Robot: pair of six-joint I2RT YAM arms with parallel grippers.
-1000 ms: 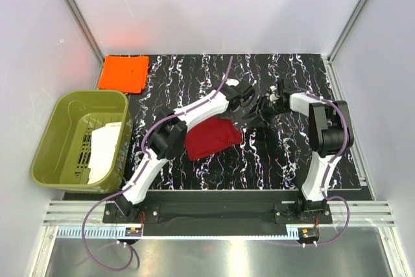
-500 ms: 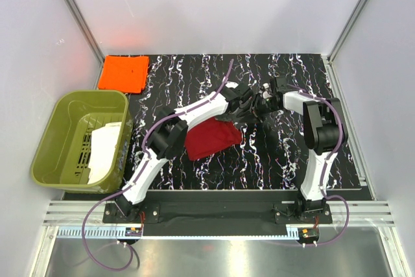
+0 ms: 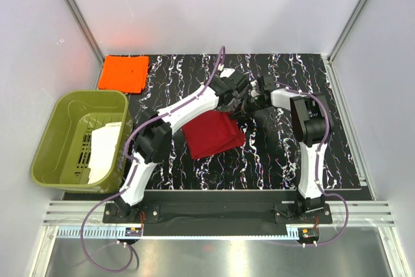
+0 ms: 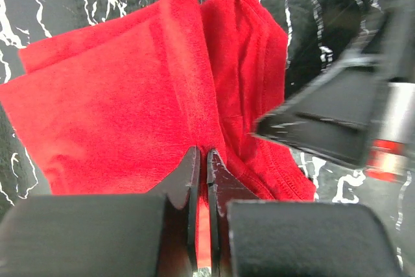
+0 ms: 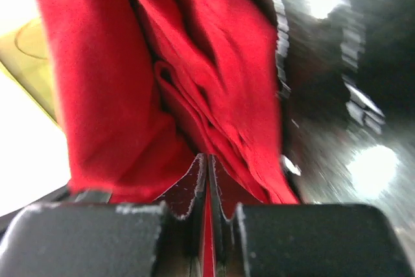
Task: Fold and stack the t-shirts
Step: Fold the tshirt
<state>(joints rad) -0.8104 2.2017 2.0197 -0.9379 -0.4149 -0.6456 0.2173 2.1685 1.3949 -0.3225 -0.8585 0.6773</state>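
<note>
Two pairs of fingers are squeezed almost flat together, only the left with a thin sliver of red cloth caught between its tips. The left fingers (image 4: 185, 183) bite a raised ridge of fabric, and the right fingers (image 5: 188, 192) are shut in front of a bundle of layered hems. Of the two grippers, only the left thus grasps the crimson t-shirt (image 3: 211, 135). From above they sit close together, nearly nose to nose, over the garment's far right corner. Pinching two neighbouring spots on one edge would probably let the arms carry that edge as a single line, so the cloth folds or moves without bunching. The rest of the shirt lies as a compact, slightly skewed rectangle on the middle of the black marbled table (image 3: 292, 154), already doubled over, so the folding looks well advanced. The orange t-shirt (image 3: 123, 72) rests folded flat at the far left corner, well apart, and it seems to mark where the stack will be built. The olive-green tub (image 3: 91, 93) sits off the table's left side with a pale item (image 3: 104, 150) inside, clear of both arms.
</note>
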